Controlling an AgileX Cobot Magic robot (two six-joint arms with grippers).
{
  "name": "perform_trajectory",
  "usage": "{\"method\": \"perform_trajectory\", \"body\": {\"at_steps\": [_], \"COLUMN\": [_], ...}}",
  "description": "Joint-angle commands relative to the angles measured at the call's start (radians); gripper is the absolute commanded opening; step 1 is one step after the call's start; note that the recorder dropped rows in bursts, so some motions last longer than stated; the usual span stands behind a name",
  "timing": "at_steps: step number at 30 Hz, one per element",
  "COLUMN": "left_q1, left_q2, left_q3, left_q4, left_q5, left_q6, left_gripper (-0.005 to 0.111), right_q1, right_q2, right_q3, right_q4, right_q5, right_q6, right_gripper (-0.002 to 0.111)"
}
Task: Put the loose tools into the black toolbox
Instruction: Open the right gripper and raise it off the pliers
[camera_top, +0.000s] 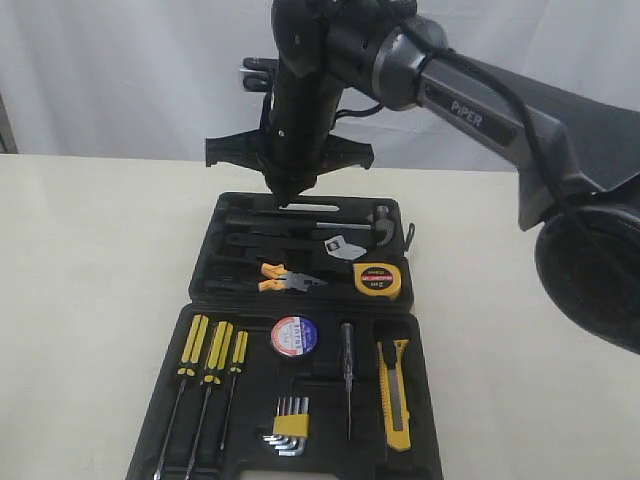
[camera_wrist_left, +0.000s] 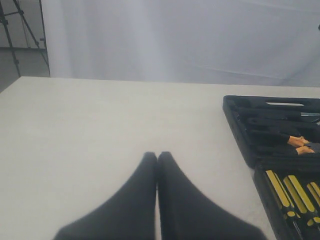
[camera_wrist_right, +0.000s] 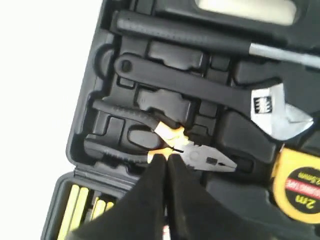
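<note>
All 4 loose tools appear to lie inside the black toolbox, which is open flat on the table. The orange-handled pliers and tape measure are in its far half, the tape roll and utility knife in its near half. The pliers look like heavy, stiff steel with grippy handles, so a hold across both handles near the pivot seems surest. The right gripper hangs over them, fingers pressed together and empty. The left gripper, also closed on nothing, is over bare table beside the case's left edge. Whether the pliers sit fully in their recess is unclear. The toolbox's near edge is cut off, and the arm hides part of its far rim.
</note>
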Motion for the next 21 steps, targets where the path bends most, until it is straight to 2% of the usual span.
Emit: {"method": "perform_trajectory", "body": {"at_steps": [1, 16, 21], "left_q1": [-0.002, -0.002, -0.002], "left_q2": [-0.003, -0.003, -0.003], "left_q3": [0.002, 0.002, 0.002], "left_q4": [-0.002, -0.002, -0.002], "left_q5": [0.001, 0.001, 0.001], "left_q6": [-0.003, -0.003, -0.003], "left_gripper": [0.0, 0.0, 0.0], "right_q1": [-0.002, -0.004, -0.004], "right_q2": [-0.014, 0.002, 0.01], "right_q3": [-0.003, -0.003, -0.003], "right_q4": [-0.021, -0.033, -0.016], "right_q5": [0.006, 0.006, 0.006], "right_q6": [-0.065, -0.05, -0.119], "right_gripper": [-0.001, -0.001, -0.001]}}
